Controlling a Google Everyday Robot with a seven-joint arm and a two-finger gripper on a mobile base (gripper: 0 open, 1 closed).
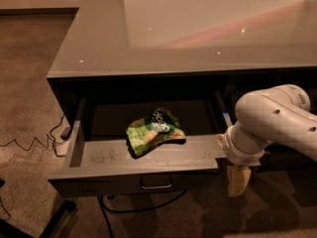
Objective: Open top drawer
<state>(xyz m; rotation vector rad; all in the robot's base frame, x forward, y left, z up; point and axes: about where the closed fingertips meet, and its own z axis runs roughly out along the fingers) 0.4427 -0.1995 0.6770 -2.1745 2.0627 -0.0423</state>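
Note:
The top drawer stands pulled out from under the grey countertop, showing its light grey scuffed floor. Its small metal pull sits at the centre of the dark front. A green snack bag lies inside, near the middle. My white arm reaches in from the right. The gripper hangs below the wrist, just off the drawer's right front corner and beside the front panel. It holds nothing that I can see.
The glossy grey countertop overhangs the drawer. Cables and a power strip lie on the carpet to the left. Another cable loops under the drawer. A dark chair leg crosses the lower left.

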